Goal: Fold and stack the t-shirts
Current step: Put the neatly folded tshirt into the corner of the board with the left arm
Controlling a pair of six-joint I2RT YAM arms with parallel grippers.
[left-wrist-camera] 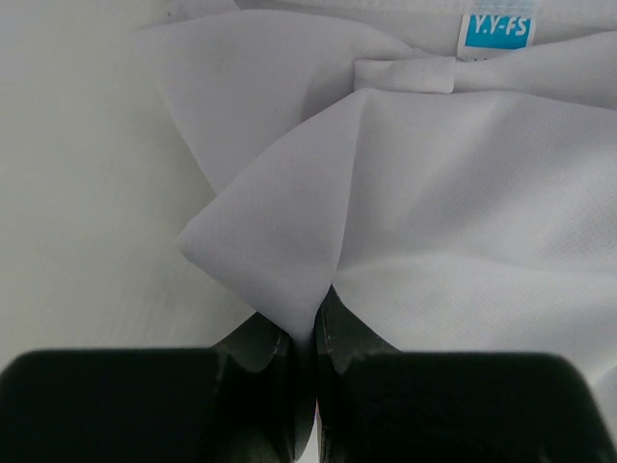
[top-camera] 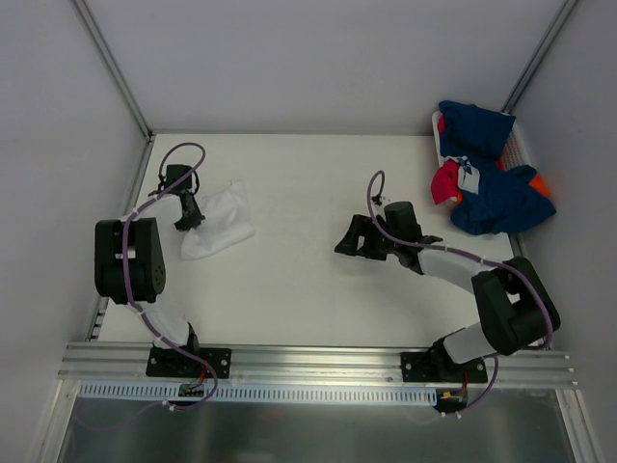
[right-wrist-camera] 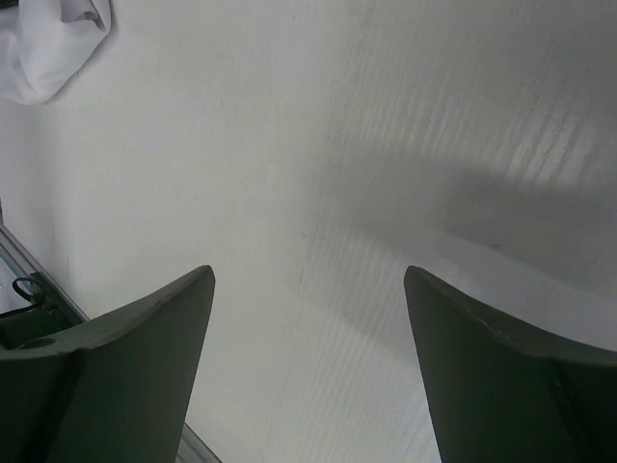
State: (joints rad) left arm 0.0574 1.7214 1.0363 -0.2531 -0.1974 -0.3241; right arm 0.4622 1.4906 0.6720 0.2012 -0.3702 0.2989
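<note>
Bright, even, diffuse light from overhead fills all three views. A soft grey shadow crosses the counter [right-wrist-camera: 289, 145] beyond the right hand [right-wrist-camera: 308, 275], whose close fingers [right-wrist-camera: 125, 376] look blurred. The white t-shirt [left-wrist-camera: 434, 241] nearly washes out, though its blue neck label [left-wrist-camera: 497, 29] reads sharp.

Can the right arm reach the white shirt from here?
Probably yes: only bare table lies between the right gripper and the white t-shirt, and its jaws stand open and empty. The left gripper pinches it.

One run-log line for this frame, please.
left gripper: shut on white t-shirt | right gripper: open, empty, above table | other t-shirts: heaped far right, unfolded
</note>
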